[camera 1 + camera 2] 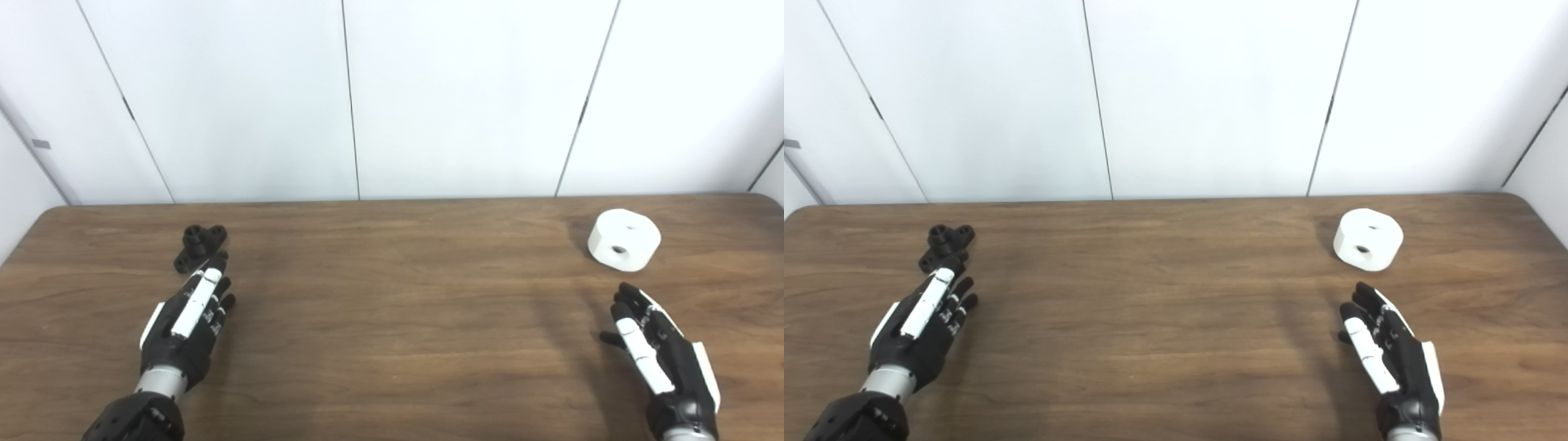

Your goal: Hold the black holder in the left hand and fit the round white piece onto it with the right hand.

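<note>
Wooden table (392,343) ran wall to wall, only two parts on it. Round white piece (624,239) sat far right, tilted a bit, a hole in its front face and another on top. Looked like stiff, light printed plastic with smooth sides, so probably a little slippery. Best grip, I'd say, was across the round outer wall, keeping the holes uncovered for the fit. Right hand (658,349) lay near it but apart, fingers straight and close together, holding nothing.

Left hand (187,318) had fingers stretched flat, empty, fingertips (215,264) just at the black holder (199,245), couldn't tell if touching. Holder sat far left, small, knobby, with an upright peg and side lobes; rigid, light, likely to skid if nudged. Judged it should be taken by the base lobes, leaving the peg free.
</note>
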Robot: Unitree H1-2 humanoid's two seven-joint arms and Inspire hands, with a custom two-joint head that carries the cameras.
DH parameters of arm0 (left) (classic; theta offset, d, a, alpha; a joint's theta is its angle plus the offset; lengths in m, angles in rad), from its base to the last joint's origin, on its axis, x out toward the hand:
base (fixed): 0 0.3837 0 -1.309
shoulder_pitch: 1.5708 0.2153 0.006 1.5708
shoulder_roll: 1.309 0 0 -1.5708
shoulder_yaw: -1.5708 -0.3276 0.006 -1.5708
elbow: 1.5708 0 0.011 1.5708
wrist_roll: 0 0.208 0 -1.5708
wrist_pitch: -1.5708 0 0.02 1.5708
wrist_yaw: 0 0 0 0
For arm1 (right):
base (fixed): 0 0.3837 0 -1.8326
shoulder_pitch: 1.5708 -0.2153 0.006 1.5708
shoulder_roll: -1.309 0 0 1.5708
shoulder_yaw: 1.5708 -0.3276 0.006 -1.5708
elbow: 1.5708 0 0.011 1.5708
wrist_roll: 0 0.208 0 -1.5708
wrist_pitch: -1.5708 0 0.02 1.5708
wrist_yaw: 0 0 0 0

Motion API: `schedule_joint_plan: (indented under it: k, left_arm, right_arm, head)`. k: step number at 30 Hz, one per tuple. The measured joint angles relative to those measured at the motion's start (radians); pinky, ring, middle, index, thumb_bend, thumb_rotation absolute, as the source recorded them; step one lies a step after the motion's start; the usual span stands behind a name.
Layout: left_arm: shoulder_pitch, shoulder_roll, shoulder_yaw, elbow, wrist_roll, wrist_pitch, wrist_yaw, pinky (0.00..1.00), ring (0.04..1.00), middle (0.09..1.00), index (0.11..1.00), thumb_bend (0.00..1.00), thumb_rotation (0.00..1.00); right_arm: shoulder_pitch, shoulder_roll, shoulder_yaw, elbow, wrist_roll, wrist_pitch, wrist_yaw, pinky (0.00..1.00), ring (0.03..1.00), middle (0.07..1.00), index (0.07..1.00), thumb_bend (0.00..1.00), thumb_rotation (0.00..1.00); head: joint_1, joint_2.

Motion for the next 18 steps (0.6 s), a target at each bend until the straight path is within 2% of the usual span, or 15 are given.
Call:
schedule_joint_plan:
  k: [1,2,4,6,9,10,12,13,14,18]
  left_arm:
    - [0.0,0.0,-0.001,0.0,0.005,0.0,-0.001,1.0,1.0,1.0,0.956,0.62,0.43]
    - [0.0,0.0,-0.002,0.0,0.014,0.0,-0.003,1.0,1.0,1.0,0.975,0.62,0.44]
    - [0.003,-0.005,-0.006,0.0,0.045,0.0,-0.009,1.0,1.0,1.0,0.995,0.55,0.45]
    - [0.008,-0.017,-0.013,-0.002,0.086,-0.002,-0.02,1.0,1.0,1.0,0.918,0.52,0.44]
    - [0.015,-0.04,-0.012,-0.003,0.132,-0.009,-0.038,1.0,1.0,1.0,0.96,0.49,0.39]
    - [0.017,-0.048,-0.014,-0.003,0.146,-0.013,-0.04,1.0,1.0,1.0,0.984,0.47,0.39]
    - [0.024,-0.055,-0.024,-0.003,0.189,-0.019,-0.056,1.0,1.0,1.0,0.996,0.44,0.42]
    - [0.028,-0.058,-0.026,-0.002,0.211,-0.03,-0.068,1.0,1.0,1.0,0.999,0.45,0.39]
    - [0.033,-0.066,-0.024,0.0,0.223,-0.047,-0.078,1.0,1.0,1.0,0.999,0.46,0.36]
    - [0.056,-0.131,-0.007,0.043,0.262,-0.161,-0.117,0.99,1.0,1.0,0.987,0.48,0.35]
  right_arm:
    - [0.0,0.0,0.0,0.001,0.0,-0.005,0.0,0.68,0.866,0.857,0.829,0.44,0.62]
    - [0.0,0.0,0.0,0.004,0.001,-0.014,0.0,0.68,0.87,0.862,0.832,0.43,0.62]
    - [0.003,-0.001,0.0,0.01,0.001,-0.029,0.004,0.67,0.866,0.868,0.839,0.41,0.63]
    - [0.006,-0.003,0.0,0.018,0.0,-0.038,0.008,0.68,0.872,0.876,0.843,0.41,0.63]
    - [0.009,-0.004,-0.009,0.046,0.026,-0.07,0.015,0.74,0.9,0.886,0.86,0.43,0.65]
    - [0.01,-0.005,-0.012,0.051,0.039,-0.077,0.022,0.78,0.922,0.9,0.872,0.39,0.66]
    - [0.01,-0.006,-0.014,0.065,0.043,-0.099,0.023,0.77,0.912,0.897,0.87,0.36,0.67]
    - [0.009,-0.005,-0.014,0.07,0.037,-0.111,0.02,0.71,0.868,0.866,0.847,0.36,0.66]
    - [0.009,-0.005,-0.013,0.074,0.029,-0.119,0.018,0.7,0.859,0.861,0.844,0.37,0.68]
    - [0.008,-0.005,-0.012,0.099,0.009,-0.163,0.007,0.7,0.849,0.848,0.84,0.4,0.72]
  head:
    - [0.009,-0.017]
    - [0.009,-0.017]
    - [0.035,-0.044]
    - [0.095,-0.098]
    - [0.158,-0.147]
    - [0.179,-0.164]
    - [0.204,-0.186]
    - [0.204,-0.186]
    - [0.215,-0.198]
    - [0.25,-0.222]
